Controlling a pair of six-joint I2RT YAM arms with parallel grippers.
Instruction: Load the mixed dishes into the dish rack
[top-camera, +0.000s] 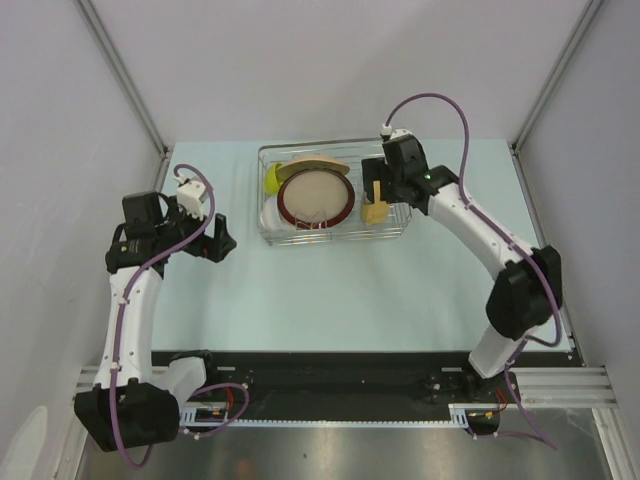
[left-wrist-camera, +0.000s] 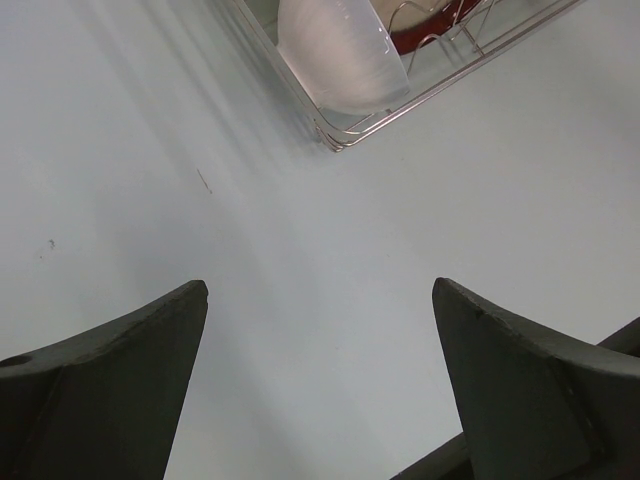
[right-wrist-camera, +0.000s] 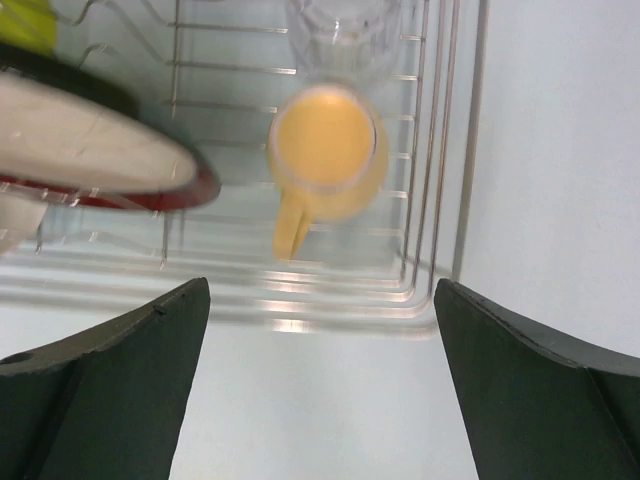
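Top external view: all dishes I can pick out sit inside the rack (top-camera: 335, 232) at the far middle of the table (top-camera: 330, 290).
- plate (top-camera: 315, 197): propped in the rack's centre.
- green bowl (top-camera: 272, 178): far-left corner of the rack.
- white bowl (top-camera: 268, 215): near-left corner.
- mug (top-camera: 377, 208): right section, handle towards the near side.

Right wrist view: right claw (right-wrist-camera: 320, 290) is released, fingers wide apart with nothing between them. It hangs above the mug, which stands upright on the wires just beside the plate's rim.

Left wrist view: left claw (left-wrist-camera: 320, 285) is also released and empty. It sits over bare table, apart from the rack's corner.

Step (judgement): mug placement looks finished, and loading appears at or near its end. The next move calls for pulling the right arm back towards the near side, already up clear of the mug and the wires.

Hard to read:
- glass (right-wrist-camera: 335, 25) shows only in the right wrist view, cut off at the top edge behind the mug. I cannot find it from above, where the right arm covers that spot.
- tan wedge (top-camera: 320, 165) behind the plate: cannot tell what it is.
- Right wrist picture is blurred, so no plate pattern can be made out.
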